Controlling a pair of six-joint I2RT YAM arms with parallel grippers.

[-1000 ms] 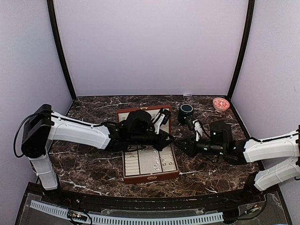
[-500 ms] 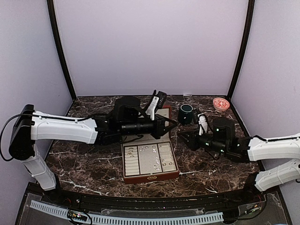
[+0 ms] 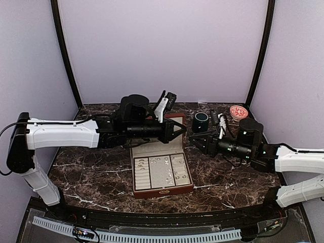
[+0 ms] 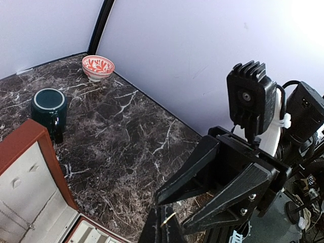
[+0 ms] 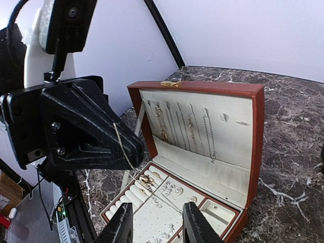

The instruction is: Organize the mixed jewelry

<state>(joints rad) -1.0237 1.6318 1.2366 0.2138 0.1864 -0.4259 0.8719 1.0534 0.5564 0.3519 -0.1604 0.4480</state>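
The reddish-brown box stands open, its cream tray holding small rings, earrings and other pieces. Several chains hang in its lid. My left gripper is above the box's right rear and is shut on a thin chain, which trails from its tip down into the tray. A gold bit shows between its own fingertips. My right gripper is open and empty, facing the left one from the right; its fingers frame the tray.
A dark green mug stands just right of the lid and also shows in the left wrist view. A small pink patterned bowl sits at the back right corner, seen too in the left wrist view. Dark marble table all round.
My left gripper has risen from low over the tray, drawing the chain up. My right gripper has lifted.
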